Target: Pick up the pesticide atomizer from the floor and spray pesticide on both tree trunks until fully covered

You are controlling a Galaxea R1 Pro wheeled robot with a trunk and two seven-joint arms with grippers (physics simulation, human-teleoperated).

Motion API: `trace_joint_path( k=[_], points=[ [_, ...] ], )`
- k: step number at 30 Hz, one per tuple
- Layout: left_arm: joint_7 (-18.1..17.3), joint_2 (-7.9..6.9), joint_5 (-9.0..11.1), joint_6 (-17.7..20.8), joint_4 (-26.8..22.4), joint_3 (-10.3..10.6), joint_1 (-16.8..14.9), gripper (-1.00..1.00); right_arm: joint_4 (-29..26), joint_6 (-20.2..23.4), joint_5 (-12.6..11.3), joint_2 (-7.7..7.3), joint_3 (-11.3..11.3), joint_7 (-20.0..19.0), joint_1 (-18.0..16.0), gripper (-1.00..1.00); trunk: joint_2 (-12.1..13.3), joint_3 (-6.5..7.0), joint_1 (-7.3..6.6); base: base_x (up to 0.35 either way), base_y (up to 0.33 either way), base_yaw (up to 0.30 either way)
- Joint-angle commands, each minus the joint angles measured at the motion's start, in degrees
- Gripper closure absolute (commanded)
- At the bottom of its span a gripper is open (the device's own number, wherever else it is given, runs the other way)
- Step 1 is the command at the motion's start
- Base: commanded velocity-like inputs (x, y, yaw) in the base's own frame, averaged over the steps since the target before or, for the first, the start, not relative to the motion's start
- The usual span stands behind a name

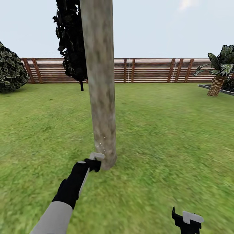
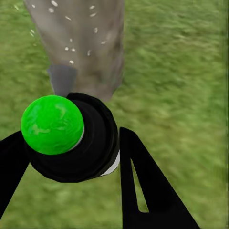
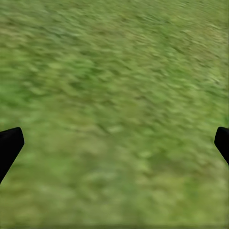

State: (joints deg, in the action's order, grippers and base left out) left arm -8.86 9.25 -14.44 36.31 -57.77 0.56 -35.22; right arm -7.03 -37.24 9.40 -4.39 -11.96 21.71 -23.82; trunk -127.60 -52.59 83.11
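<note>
A thick mottled grey-brown tree trunk rises from the lawn straight ahead. My left gripper is low at its base, shut on the pesticide atomizer, a black body with a bright green ball on top. Its grey nozzle points at the trunk from close range. Tiny white specks of pesticide dot the lower bark and show again as pesticide specks in the left wrist view. My right gripper hangs open over bare grass, its black fingertips wide apart.
A brown slat fence closes the lawn at the back. A thin black columnar tree stands just behind the trunk, a round shrub at far left, a short palm by a paved edge at right.
</note>
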Motion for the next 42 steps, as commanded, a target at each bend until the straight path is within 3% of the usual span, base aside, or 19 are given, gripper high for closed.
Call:
trace_joint_path(
  k=[1,5,12,16,21,25,28,32,35,36,39,42],
  points=[
    [-0.01,0.26,0.65,-0.01,0.00,0.03,-0.27,1.00,0.00,0.00,0.00,0.00,0.00,0.00,0.00,-1.00,0.00,0.00,0.00,0.000,0.000,0.000],
    [0.04,-0.22,1.51,0.09,0.04,-0.03,-0.48,1.00,0.00,0.00,0.00,0.00,0.00,0.00,0.00,-1.00,0.00,0.00,0.00,0.000,0.000,0.000],
    [0.10,-4.29,1.47,0.53,-0.79,-0.97,-0.60,1.00,0.02,0.00,0.03,0.00,0.00,0.00,0.00,-1.00,0.00,0.00,0.00,0.000,0.000,0.000],
    [0.25,-3.98,1.46,0.10,-0.40,-0.74,0.05,1.00,0.01,-0.01,0.08,0.00,0.00,0.00,0.00,-1.00,0.00,0.00,0.00,0.000,0.000,0.000],
    [0.44,-3.56,1.51,0.21,-0.86,1.66,0.09,1.00,0.05,0.00,0.09,0.00,0.00,0.00,0.00,-1.00,0.00,0.00,0.00,0.027,0.003,-0.001],
    [0.37,-3.92,1.52,0.26,-0.95,1.50,0.07,1.00,0.00,0.02,0.07,0.00,0.00,0.00,0.00,-1.00,0.00,0.06,0.00,0.288,0.083,-0.187],
    [0.27,-4.19,1.46,0.12,-0.97,0.25,0.11,1.00,0.06,0.02,0.08,0.00,0.00,0.00,0.00,-1.00,0.00,0.11,0.00,0.318,0.124,-0.168],
    [0.54,-3.81,1.51,-0.18,-1.30,0.27,0.09,1.00,0.08,-0.01,0.09,0.00,0.00,0.00,0.00,-1.00,0.00,0.12,0.00,0.150,0.062,-0.030],
    [0.29,-3.99,1.58,0.24,-5.29,-0.12,-0.08,1.00,0.09,-0.01,0.09,0.00,0.00,0.00,0.00,-1.00,0.00,0.13,0.00,0.018,0.007,-0.003],
    [0.21,-4.22,1.54,0.40,-7.87,-1.01,-0.07,1.00,0.09,-0.01,0.09,0.00,0.00,0.00,0.00,-1.00,0.00,0.13,0.00,0.004,0.001,-0.001],
    [0.14,-4.37,1.59,0.38,-9.68,-4.11,0.18,1.00,0.09,-0.01,0.09,0.00,0.01,0.00,0.00,-1.00,0.00,0.13,0.00,0.001,0.000,0.000],
    [0.52,-4.07,1.26,-0.17,-9.46,-4.44,1.54,1.00,0.09,0.01,0.09,0.00,0.04,0.00,0.00,-1.00,0.00,0.13,0.00,0.000,0.000,0.000]
  ],
)
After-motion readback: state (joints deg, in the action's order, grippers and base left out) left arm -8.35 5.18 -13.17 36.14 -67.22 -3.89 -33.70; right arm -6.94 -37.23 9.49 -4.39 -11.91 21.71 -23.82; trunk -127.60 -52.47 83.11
